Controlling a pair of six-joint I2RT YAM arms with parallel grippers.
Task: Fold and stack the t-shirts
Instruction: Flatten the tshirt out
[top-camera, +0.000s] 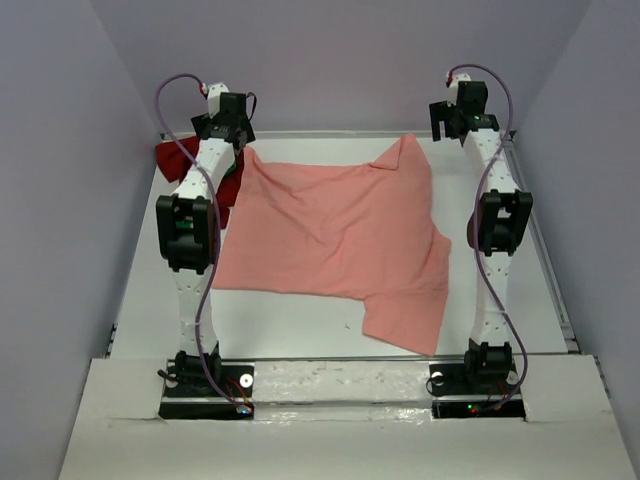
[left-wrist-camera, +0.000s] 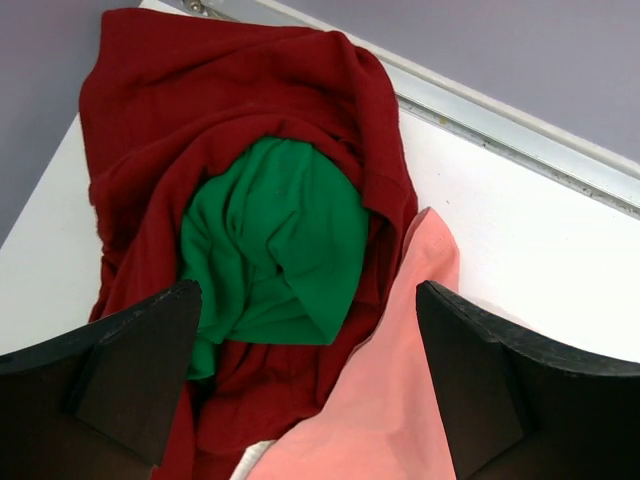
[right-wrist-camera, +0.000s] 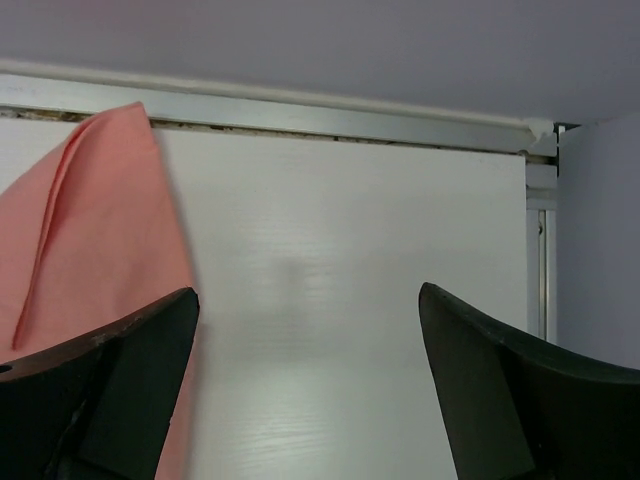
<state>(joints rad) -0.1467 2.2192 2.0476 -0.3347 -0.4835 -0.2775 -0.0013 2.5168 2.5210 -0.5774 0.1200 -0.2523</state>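
Now, both stand wide open, holding nothing: left claw (left-wrist-camera: 305, 385) over the dark red shirt (left-wrist-camera: 200, 100) wrapping the green shirt (left-wrist-camera: 275, 240); right claw (right-wrist-camera: 310, 385) over bare surface (right-wrist-camera: 350, 300). The salmon-pink shirt (top-camera: 335, 235) sprawls between them, stretching nearward, a corner beneath the left one.

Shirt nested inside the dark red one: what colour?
Bright green shirt; left wrist view shows it best.

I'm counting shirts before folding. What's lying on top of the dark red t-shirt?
A crumpled green t-shirt sits in the middle of the dark red t-shirt, and an edge of the salmon-pink t-shirt overlaps its side. Whatever lies beneath the green cloth is covered.
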